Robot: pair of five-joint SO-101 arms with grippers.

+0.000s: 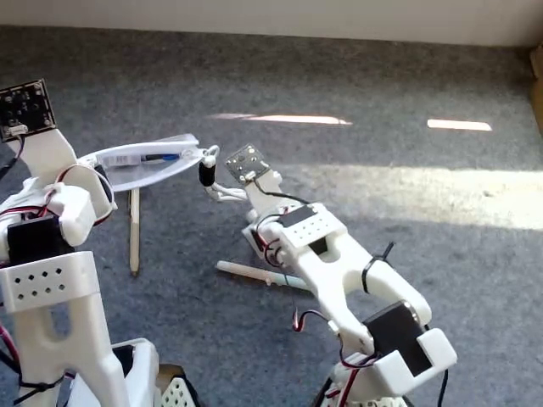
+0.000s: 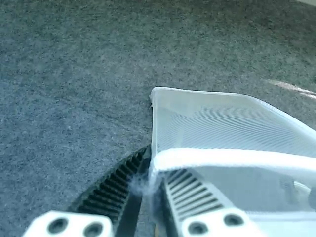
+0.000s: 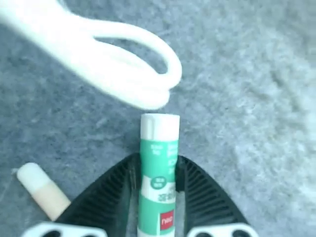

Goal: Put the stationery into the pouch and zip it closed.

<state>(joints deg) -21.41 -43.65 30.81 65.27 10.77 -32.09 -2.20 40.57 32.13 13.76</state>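
Note:
The white mesh pouch is held off the carpet with a blue pen inside. My left gripper is shut on its left end; in the left wrist view the fingers pinch the pouch's white rim. My right gripper is shut on a green and white glue stick, whose tip points at a looped white cord, a little short of it. In the high view the glue stick sits low by the carpet, clear of the pouch, held by the right gripper.
Two cream pens lie on the grey carpet: one below the pouch, another beside the right gripper, its end also in the right wrist view. Sunlit patches cross the carpet at the far right.

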